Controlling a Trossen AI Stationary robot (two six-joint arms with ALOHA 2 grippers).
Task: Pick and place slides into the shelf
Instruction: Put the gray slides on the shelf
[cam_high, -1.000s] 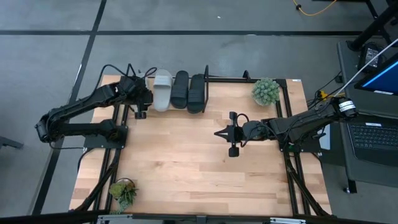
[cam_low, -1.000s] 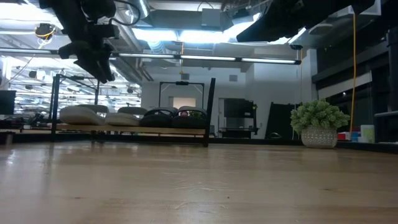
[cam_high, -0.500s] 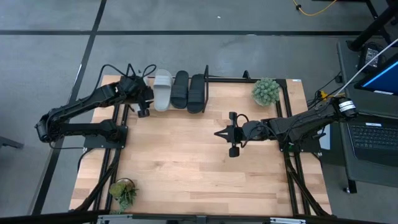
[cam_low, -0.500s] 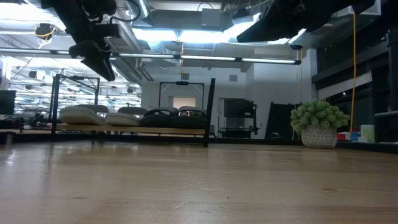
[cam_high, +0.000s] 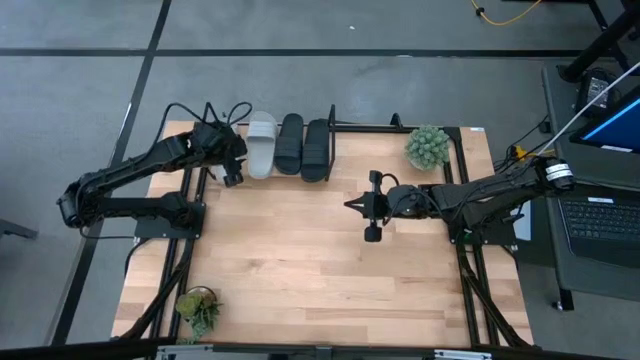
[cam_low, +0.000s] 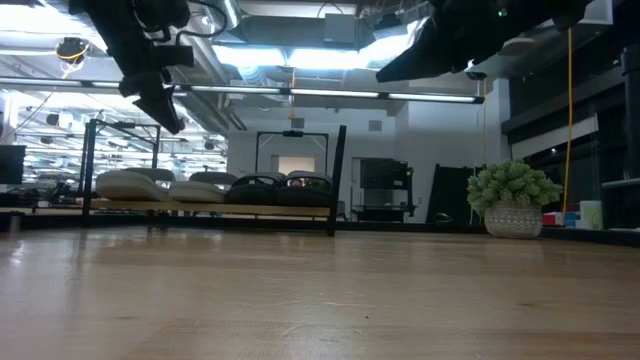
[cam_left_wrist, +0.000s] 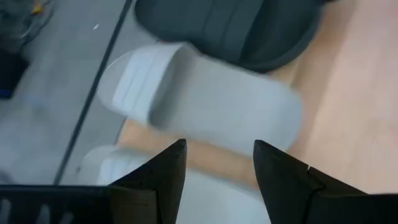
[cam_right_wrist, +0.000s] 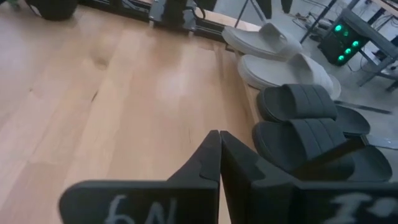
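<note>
All the slides lie side by side on the shelf (cam_high: 331, 150) at the table's far edge. From the shelf's left they are a pale grey slide (cam_right_wrist: 266, 37), a second pale grey slide (cam_high: 262, 145), then two black slides (cam_high: 290, 143) (cam_high: 316, 148). In the high view my left arm hides most of the leftmost grey one. My left gripper (cam_left_wrist: 217, 146) hovers open above the grey slide (cam_left_wrist: 205, 106) and touches nothing. My right gripper (cam_high: 348, 205) is shut over mid-table, pointing toward the table's left side.
A potted plant (cam_high: 428, 146) stands near the far right corner, and a smaller one (cam_high: 198, 305) near the near left corner. Bare tabletop (cam_high: 300, 260) spreads between the arms. A laptop (cam_high: 600, 225) sits beyond the table's right edge.
My right gripper has moved a little toward the table's far edge, still shut. My left gripper has stayed over the shelf's left end, open, turning slightly. The slides have not moved.
</note>
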